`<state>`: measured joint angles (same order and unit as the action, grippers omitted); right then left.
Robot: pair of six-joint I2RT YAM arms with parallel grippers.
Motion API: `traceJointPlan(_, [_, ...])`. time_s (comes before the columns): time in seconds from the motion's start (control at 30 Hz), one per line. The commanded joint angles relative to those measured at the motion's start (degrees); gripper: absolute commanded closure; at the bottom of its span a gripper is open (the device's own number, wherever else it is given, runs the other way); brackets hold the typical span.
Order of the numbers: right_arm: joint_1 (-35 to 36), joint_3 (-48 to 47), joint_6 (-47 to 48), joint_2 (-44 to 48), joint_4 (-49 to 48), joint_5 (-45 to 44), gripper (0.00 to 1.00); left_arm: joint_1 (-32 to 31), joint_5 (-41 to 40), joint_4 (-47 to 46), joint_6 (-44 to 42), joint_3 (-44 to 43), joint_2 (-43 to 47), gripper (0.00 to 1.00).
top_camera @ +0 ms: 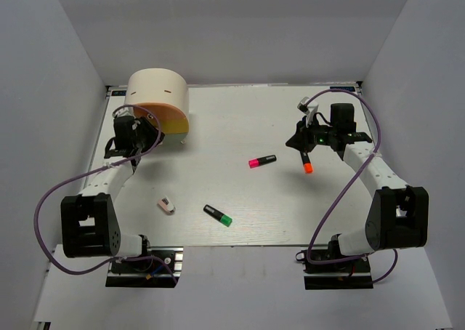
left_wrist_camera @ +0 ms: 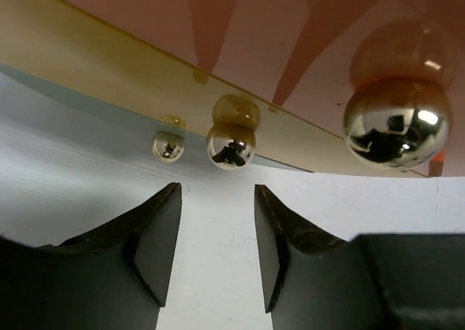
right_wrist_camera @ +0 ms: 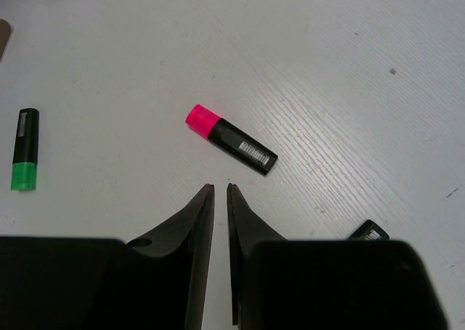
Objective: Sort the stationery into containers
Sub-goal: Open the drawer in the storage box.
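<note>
highlighters: 3 (pink [top_camera: 262, 161], orange [top_camera: 306, 164], green [top_camera: 218, 215]) | eraser [top_camera: 166, 205]: 1 | organizer [top_camera: 157, 99]: 1

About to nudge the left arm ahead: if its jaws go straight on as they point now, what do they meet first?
Most likely the middle shiny knob on the yellow drawer front. It sits just ahead of the open left gripper, near centred on the gap, though depth is unclear.

My overhead view: cream drum organizer [top_camera: 157, 90] far left on surface [top_camera: 240, 199], left end effector [top_camera: 136, 147] at its orange front. Right end effector [top_camera: 306, 145] far right, orange-capped highlighter [top_camera: 307, 163] just beside it. Pink-capped highlighter [top_camera: 262, 161] mid-surface; green-capped highlighter [top_camera: 218, 215] and eraser [top_camera: 166, 205] nearer me.
</note>
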<state>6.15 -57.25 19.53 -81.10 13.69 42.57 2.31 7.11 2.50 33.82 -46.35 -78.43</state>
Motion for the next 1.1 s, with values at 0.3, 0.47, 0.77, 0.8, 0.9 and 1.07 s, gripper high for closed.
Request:
traceJointPlan(0.3, [-0.4, -0.8, 1.5, 0.6, 1.3, 0.6, 0.81, 3.2, 1.0, -3.8, -1.2, -2.3, 1.6, 0.45])
traceJointPlan(0.47, [-0.4, -1.0, 1.6, 0.5, 1.6, 0.5, 0.81, 3.8, 1.0, -5.7, -1.2, -1.7, 0.5, 0.45])
traceJointPlan(0.77, [-0.4, -1.1, 1.9, 0.5, 2.1, 0.3, 0.81, 3.8, 2.2, -7.7, -0.2, -1.7, -1.5, 0.45])
traceJointPlan(0.8, [-0.5, -1.3, 2.0, 0.5, 2.3, 0.3, 0.81, 3.8, 2.2, -7.7, -0.2, -2.3, -1.5, 0.45])
traceJointPlan(0.9, [-0.4, -1.4, 1.8, 0.3, 2.5, 0.3, 0.81, 3.8, 2.2, -8.2, -0.2, -2.3, -2.0, 0.46])
traceJointPlan(1.07, [-0.5, -1.8, 1.9, 0.0, 3.1, 0.2, 0.81, 3.8, 2.7, -10.1, -0.2, -1.7, -2.5, 0.53])
